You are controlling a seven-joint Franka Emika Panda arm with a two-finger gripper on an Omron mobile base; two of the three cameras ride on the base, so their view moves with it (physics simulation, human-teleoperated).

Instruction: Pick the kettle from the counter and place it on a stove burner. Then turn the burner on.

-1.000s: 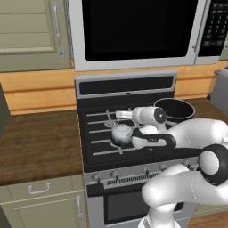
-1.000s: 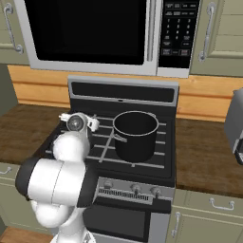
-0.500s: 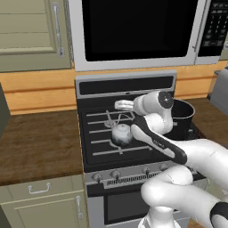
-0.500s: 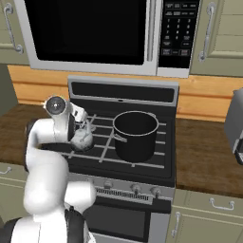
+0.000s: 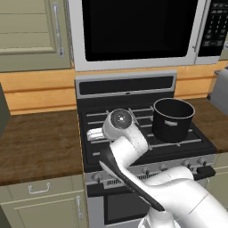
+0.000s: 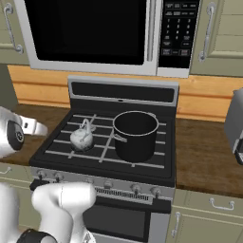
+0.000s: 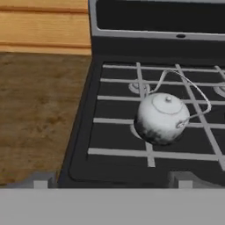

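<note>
Apart from the digits on the microwave's keypad, no text, brand, number or sign can be read anywhere in these frames. The microwave's keypad (image 6: 173, 37), at the upper right of the right base view, carries rows of small pale marks on its dark panel — the digits can just be made out, but the smaller labels are too blurred to read. The same keypad (image 5: 213, 24) at the upper right edge of the left base view is illegible — only faint specks.
</note>
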